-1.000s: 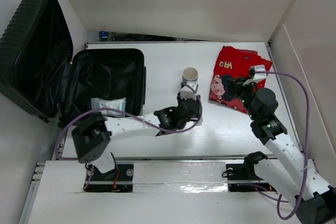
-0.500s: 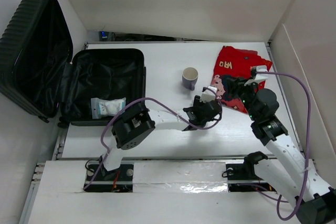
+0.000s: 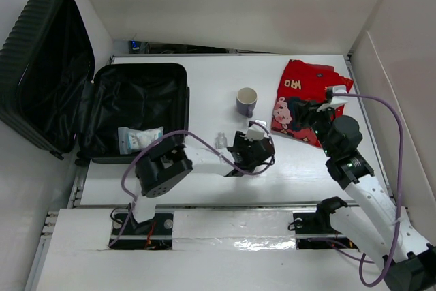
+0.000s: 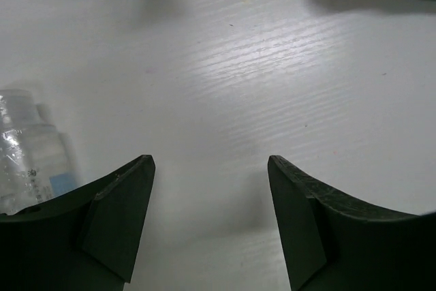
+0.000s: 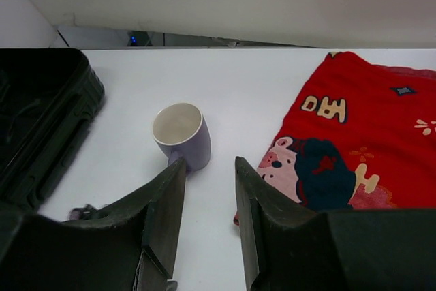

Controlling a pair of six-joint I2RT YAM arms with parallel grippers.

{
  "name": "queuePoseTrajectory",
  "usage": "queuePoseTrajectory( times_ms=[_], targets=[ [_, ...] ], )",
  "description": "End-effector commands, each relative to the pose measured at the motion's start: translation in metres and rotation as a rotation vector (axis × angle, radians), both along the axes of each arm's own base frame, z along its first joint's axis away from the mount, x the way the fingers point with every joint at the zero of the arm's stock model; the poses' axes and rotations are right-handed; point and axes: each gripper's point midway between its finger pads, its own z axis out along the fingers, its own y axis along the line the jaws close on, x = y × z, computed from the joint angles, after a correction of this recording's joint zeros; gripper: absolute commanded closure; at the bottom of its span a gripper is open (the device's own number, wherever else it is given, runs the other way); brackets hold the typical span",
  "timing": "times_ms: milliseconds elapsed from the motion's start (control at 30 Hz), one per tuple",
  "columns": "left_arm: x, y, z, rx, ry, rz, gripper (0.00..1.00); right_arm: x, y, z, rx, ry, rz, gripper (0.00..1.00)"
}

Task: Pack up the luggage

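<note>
The left gripper (image 4: 211, 167) hangs low over the middle of the table (image 3: 204, 80) with its fingers spread apart and nothing between them. The right gripper (image 5: 208, 168) is likewise parted and empty, poised at the near-left edge of the red cloth.

The luggage (image 3: 136, 100) lies open at the table's far left, well apart from both grippers and farthest from the right one. Its lower shell is flat on the table and its ribbed lid leans back against the left wall. The black lining is exposed.

A red printed cloth (image 3: 310, 93) is spread at the far right of the table. A white packet (image 3: 139, 138) rests inside the lower shell, near its front edge. A purple mug (image 3: 246, 101) stands upright between the luggage and the cloth, just beyond the left gripper. A small clear bottle (image 3: 221, 141) lies just left of that gripper, not touching it.
</note>
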Motion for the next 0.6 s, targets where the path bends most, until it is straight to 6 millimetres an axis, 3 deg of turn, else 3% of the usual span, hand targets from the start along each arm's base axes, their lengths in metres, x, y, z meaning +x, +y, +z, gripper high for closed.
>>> queuePoseTrajectory(
  times_ms=[0,67,100,200,233,300,433,567],
  targets=[
    [0.003,0.008,0.093,-0.182,-0.14,0.065,0.35,-0.001,0.002,0.015,0.007,-0.052,0.018,0.59],
    [0.0,0.036,0.095,-0.155,-0.14,0.109,0.27,0.001,0.001,0.012,0.01,-0.047,0.007,0.58],
    [0.01,0.054,0.106,-0.181,-0.136,0.151,0.26,0.002,0.002,0.011,0.012,-0.046,0.012,0.58],
    [-0.001,0.119,0.065,-0.132,-0.03,0.251,0.26,0.004,0.009,0.008,-0.005,-0.031,0.05,0.57],
    [-0.003,0.131,0.059,-0.129,-0.014,0.274,0.26,0.003,0.01,0.008,-0.006,-0.029,0.051,0.56],
    [-0.012,0.147,0.056,-0.147,0.007,0.295,0.27,0.005,0.01,0.007,-0.004,-0.03,0.048,0.56],
    [-0.021,0.181,0.025,-0.114,0.087,0.351,0.27,0.004,0.013,0.008,-0.008,-0.03,0.067,0.56],
    [-0.024,0.187,0.006,-0.079,0.147,0.353,0.27,0.004,0.013,0.008,-0.006,-0.029,0.07,0.56]
  ],
)
